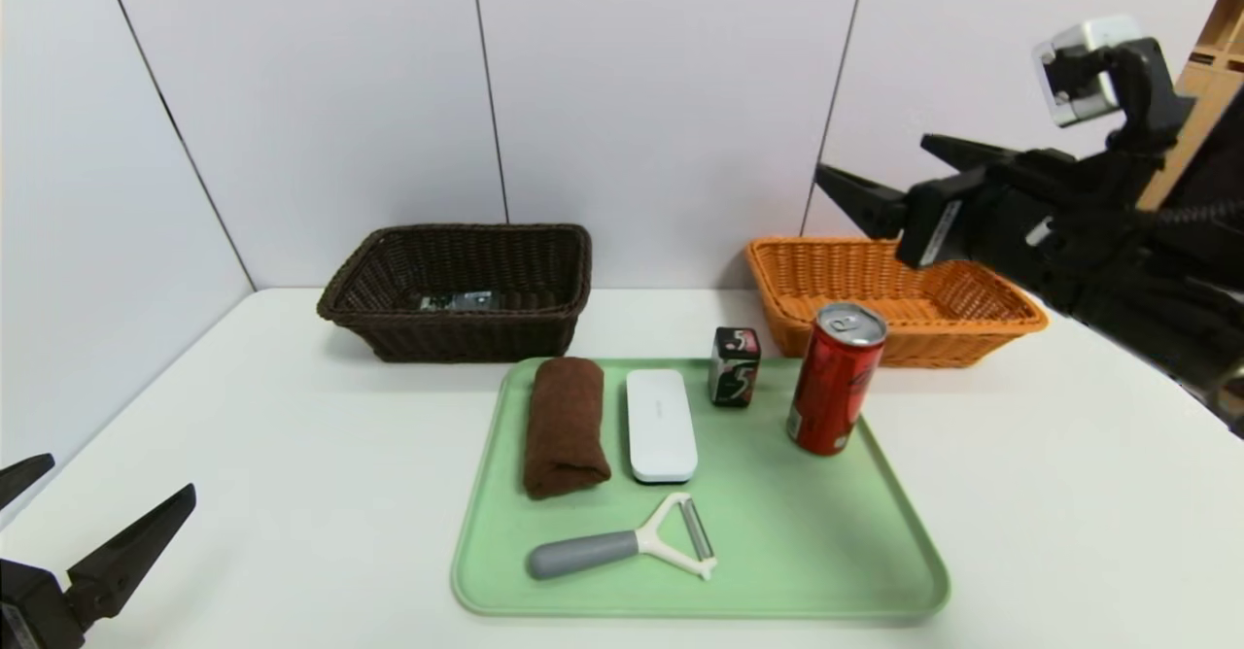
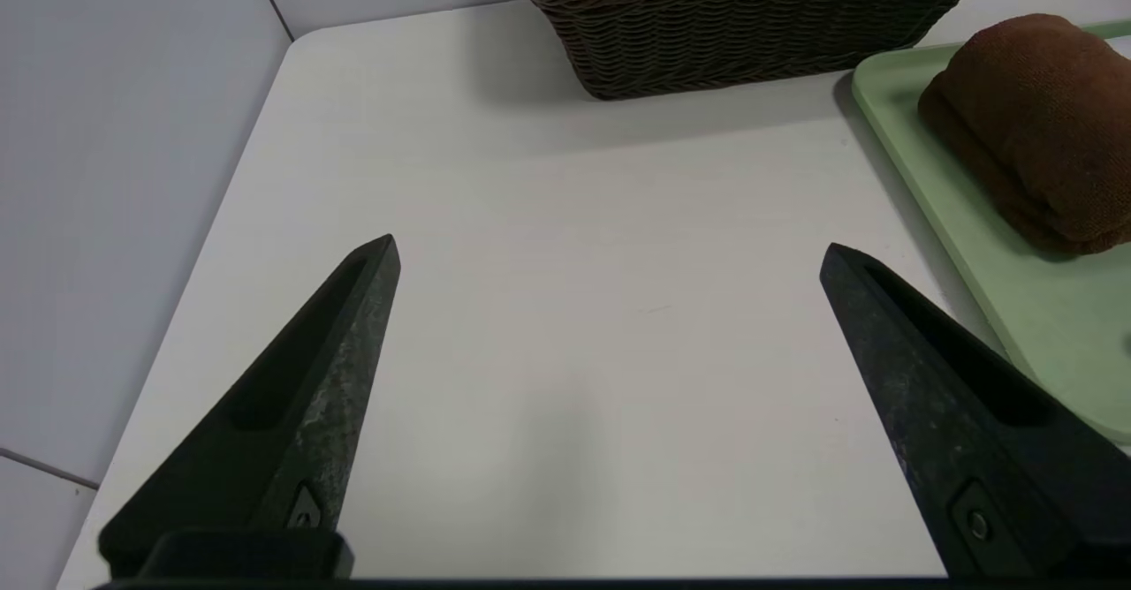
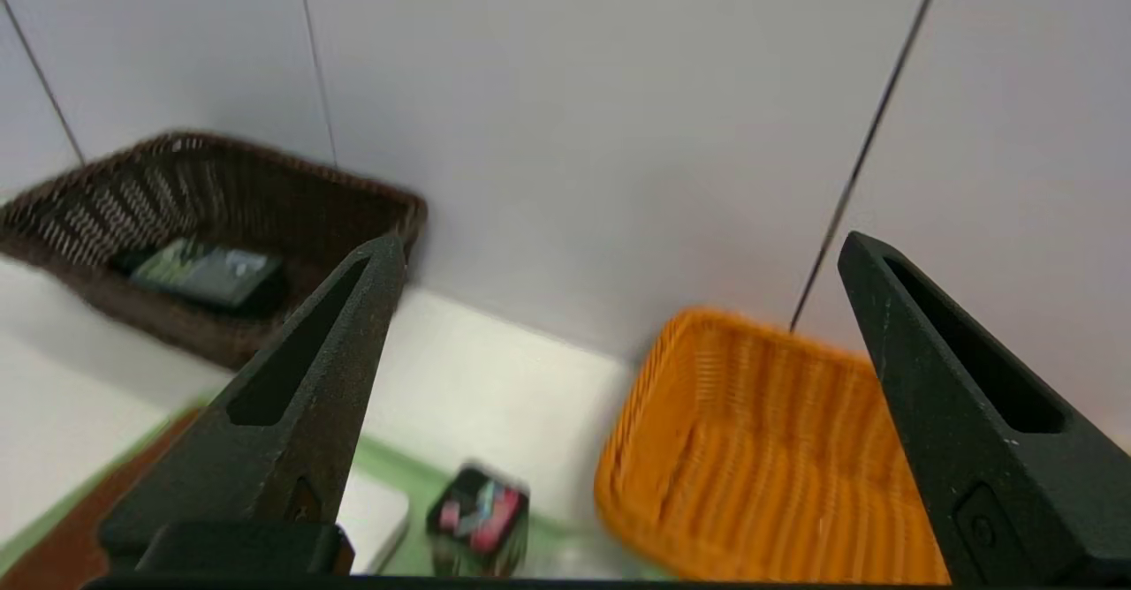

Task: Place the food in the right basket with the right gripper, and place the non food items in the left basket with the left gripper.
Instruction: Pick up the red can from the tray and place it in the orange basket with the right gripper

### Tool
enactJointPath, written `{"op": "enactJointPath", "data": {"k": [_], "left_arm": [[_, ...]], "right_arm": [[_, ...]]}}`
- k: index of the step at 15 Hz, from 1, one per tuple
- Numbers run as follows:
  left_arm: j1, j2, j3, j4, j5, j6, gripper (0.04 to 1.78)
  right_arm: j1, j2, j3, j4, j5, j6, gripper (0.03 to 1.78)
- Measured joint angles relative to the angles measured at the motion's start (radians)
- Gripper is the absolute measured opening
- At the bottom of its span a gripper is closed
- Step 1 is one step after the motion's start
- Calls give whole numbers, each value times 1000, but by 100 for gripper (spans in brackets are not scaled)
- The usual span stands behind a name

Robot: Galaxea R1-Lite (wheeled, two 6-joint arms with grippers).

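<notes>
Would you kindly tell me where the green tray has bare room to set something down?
The tray is bare along its near right, between the peeler and the can. Its far half is crowded: towel, white case, small box and can stand close together.

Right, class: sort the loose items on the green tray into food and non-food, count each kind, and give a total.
Food: 2, the red can and the small gum box.
Non-food: 3, the brown towel, the white case and the peeler.
Total: 5 items on the green tray.
</notes>
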Motion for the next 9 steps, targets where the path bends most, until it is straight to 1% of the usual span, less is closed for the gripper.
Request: {"op": "enactJointPath", "data": {"k": [3, 6, 7, 9], "left_arm": [[0, 1, 6, 0, -1, 0, 169], [0, 1, 12, 0, -1, 0, 169], [-1, 1, 12, 0, -2, 0, 169], [-2, 0, 10, -2, -19, -2, 169]], "right_arm": [[-2, -88, 194, -32, 0, 48, 169], [-2, -128, 371, -136, 0, 93, 169], [-2, -133, 419, -167, 0, 112, 169], [0, -128, 471, -185, 1, 150, 169]]}}
